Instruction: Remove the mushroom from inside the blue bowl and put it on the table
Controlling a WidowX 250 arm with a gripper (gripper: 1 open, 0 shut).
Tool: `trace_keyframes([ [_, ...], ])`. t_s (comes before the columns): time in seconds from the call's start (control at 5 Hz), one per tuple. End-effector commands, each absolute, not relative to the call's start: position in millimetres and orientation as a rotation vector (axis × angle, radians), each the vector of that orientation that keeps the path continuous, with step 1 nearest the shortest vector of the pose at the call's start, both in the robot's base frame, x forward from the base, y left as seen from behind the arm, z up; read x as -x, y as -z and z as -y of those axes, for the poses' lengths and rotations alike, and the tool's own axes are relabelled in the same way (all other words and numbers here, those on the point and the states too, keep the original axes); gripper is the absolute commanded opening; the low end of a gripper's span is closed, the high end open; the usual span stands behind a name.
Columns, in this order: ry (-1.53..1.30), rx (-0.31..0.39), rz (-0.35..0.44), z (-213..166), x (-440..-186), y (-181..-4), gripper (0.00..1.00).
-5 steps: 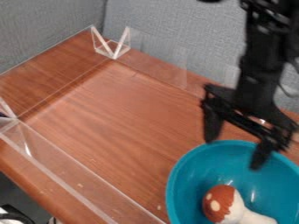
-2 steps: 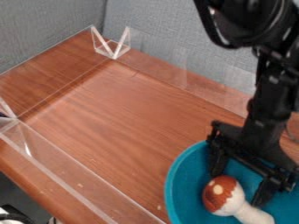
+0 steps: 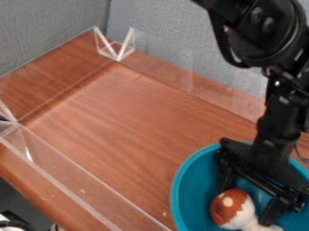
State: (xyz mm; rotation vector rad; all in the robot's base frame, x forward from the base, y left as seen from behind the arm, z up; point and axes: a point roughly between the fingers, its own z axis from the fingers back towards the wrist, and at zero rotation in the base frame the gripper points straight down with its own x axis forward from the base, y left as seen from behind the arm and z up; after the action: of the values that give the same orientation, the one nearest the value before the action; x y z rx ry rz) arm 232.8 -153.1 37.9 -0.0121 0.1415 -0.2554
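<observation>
Your black jaws (image 3: 256,187) stand wide open, gripping nothing, seemingly straddling the small orange-red-capped toy mushroom (image 3: 232,207) lying inside the large teal-blue plastic bowl (image 3: 193,185) on the reddish-brown wooden desk (image 3: 108,117).

Back wall (image 3: 60,18): grey, finely textured, close behind the far edge.
Acrylic walls (image 3: 72,194): clear, low, edging left, front and rear.
Light: soft, even, faint glints on acrylic.
</observation>
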Motion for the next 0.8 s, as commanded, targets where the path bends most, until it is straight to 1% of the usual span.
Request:
trace_keyframes([
  [0.0, 0.266, 0.023, -0.121, 154, -235, -36.6, 0.00],
  [0.2, 0.265, 0.022, -0.118, 150, -235, -38.2, 0.00],
  [0.6, 0.266, 0.011, -0.104, 140, -235, -54.8, 0.00],
])
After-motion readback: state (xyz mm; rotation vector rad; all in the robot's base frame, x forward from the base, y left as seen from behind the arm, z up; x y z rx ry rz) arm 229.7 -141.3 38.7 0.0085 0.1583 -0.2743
